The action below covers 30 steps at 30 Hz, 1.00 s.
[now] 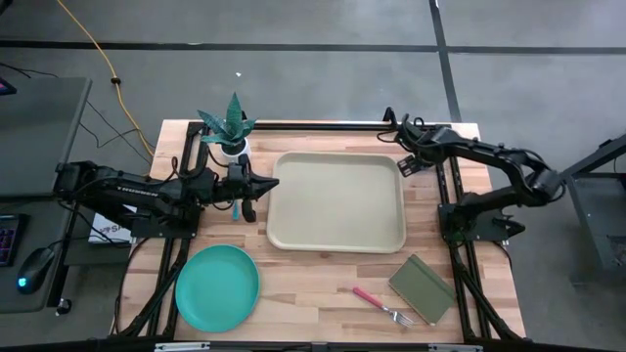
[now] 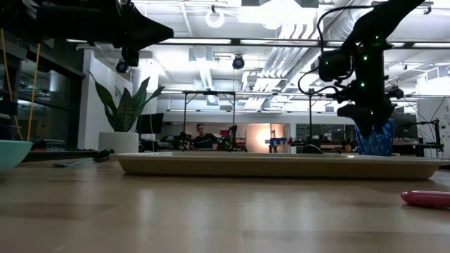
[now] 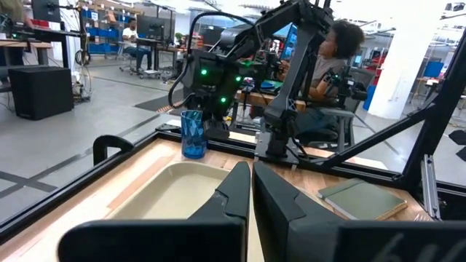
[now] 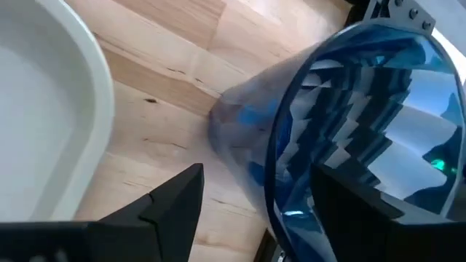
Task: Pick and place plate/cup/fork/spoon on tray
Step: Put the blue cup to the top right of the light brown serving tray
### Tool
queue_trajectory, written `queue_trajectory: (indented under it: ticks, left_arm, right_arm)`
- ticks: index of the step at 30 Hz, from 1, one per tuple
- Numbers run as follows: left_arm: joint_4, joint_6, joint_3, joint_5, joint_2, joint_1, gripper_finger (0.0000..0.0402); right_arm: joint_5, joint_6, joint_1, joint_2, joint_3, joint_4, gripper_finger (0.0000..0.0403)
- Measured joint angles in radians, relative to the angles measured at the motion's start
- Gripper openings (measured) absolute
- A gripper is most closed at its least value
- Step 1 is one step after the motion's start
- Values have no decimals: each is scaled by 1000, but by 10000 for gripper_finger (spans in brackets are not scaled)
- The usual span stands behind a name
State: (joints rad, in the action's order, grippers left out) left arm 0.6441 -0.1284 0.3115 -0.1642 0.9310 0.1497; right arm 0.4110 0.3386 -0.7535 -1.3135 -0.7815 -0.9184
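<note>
So my right gripper (image 4: 255, 211) has its jaws spread around the cup (image 4: 342, 138), one finger inside, on bare wood just beside the tray (image 1: 337, 200). Off-center squeeze could tip it. Left gripper (image 3: 251, 193) waits pressed together over the tray's edge.

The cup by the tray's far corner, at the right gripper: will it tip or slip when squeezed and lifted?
The cup looks like thin translucent plastic, so probably light and liable to flex under a hard squeeze. It stands upright, taller than wide, on the table beside the tray, so a sideways nudge might tip it. The right gripper straddles its rim; the glossy wall may slip.
</note>
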Motion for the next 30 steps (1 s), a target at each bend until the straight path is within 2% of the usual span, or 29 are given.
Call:
queue_trajectory:
  ticks: [8,19,25,30]
  left_arm:
    - [0,0,0,0,0,0,0]
    - [0,0,0,0,0,0,0]
    - [0,1,0,0,0,1,0]
    - [0,1,0,0,0,1,0]
  right_arm:
    - [18,0,-6,-21,0,22,165]
    - [-3,-2,-1,-21,-7,26,9]
    - [25,-2,60,-20,-92,-50,6]
    - [50,19,164,-20,-242,-167,5]
